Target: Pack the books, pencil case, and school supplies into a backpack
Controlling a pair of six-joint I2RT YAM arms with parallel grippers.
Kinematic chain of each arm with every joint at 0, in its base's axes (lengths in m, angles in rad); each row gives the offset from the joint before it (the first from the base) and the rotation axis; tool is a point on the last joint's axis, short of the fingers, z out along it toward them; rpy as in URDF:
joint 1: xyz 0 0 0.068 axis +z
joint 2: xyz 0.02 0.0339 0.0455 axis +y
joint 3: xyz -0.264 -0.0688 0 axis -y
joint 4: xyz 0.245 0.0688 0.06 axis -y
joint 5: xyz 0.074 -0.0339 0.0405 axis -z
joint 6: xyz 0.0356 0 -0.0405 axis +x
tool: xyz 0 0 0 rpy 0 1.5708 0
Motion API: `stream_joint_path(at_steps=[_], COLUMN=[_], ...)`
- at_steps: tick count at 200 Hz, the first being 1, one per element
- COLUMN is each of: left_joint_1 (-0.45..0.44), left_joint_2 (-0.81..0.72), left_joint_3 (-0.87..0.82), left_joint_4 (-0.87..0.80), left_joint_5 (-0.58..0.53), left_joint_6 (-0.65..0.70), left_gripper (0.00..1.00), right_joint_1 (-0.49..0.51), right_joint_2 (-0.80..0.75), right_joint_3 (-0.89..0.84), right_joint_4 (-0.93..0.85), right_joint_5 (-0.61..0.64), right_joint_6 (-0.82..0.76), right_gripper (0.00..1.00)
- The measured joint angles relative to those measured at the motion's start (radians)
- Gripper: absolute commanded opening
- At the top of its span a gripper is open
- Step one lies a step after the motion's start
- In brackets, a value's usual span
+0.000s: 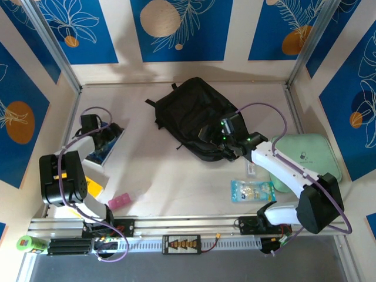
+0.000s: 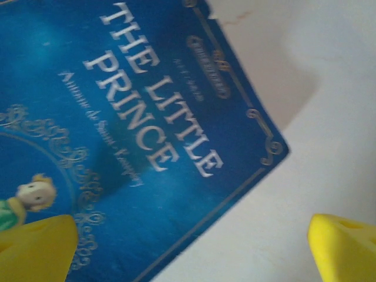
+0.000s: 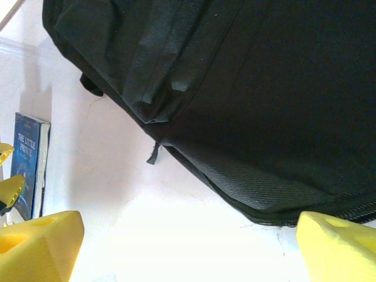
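The black backpack lies flat in the middle of the table, and its zipped edge fills the upper part of the right wrist view. My right gripper is open at the backpack's near edge, with bare table between its yellow fingertips. The dark blue book lies at the left, titled "The Little Prince". My left gripper hovers open over its side edge. It is also the dark blue book far left in the right wrist view. The yellow book lies nearer, partly under the left arm.
A mint-green zip case lies at the right under the right arm. A clear packet of supplies sits in front of it. A small pink item lies near the left base. Walls close off the table on three sides.
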Motion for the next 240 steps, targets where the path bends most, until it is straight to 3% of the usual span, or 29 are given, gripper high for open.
stream_joint_path(at_steps=[47,74,108,160,186,209,240], left_joint_1=[0.001,-0.058,-0.2,-0.497,-0.589,-0.592,-0.516], left_joint_2=[0.037,0.042,0.014,-0.024,-0.055,-0.084,-0.137], left_joint_3=[-0.011,-0.038,-0.116,-0.174,-0.197,-0.191,-0.129], left_joint_4=[0.037,0.106,0.249,0.316,0.32,0.277,0.161], left_joint_5=[0.074,0.128,0.183,0.187,0.179,0.179,0.183], left_joint_6=[-0.042,-0.095,-0.214,-0.395,-0.478,-0.496,-0.418], left_gripper=[0.93,0.91,0.9,0.89,0.91,0.95,0.96], right_joint_1=[0.013,0.013,0.013,0.021,0.034,0.05,0.101], right_joint_2=[0.029,0.037,0.039,0.093,0.117,0.134,0.192], right_joint_3=[0.006,0.009,0.015,0.055,0.067,0.086,0.149], right_joint_4=[0.009,0.009,0.005,0.002,0.002,-0.002,-0.006], right_joint_5=[-0.006,-0.006,-0.003,-0.004,-0.006,-0.007,-0.008], right_joint_6=[0.007,0.016,0.019,0.019,0.023,0.023,0.012], right_gripper=[0.92,0.92,0.91,0.9,0.9,0.86,0.81])
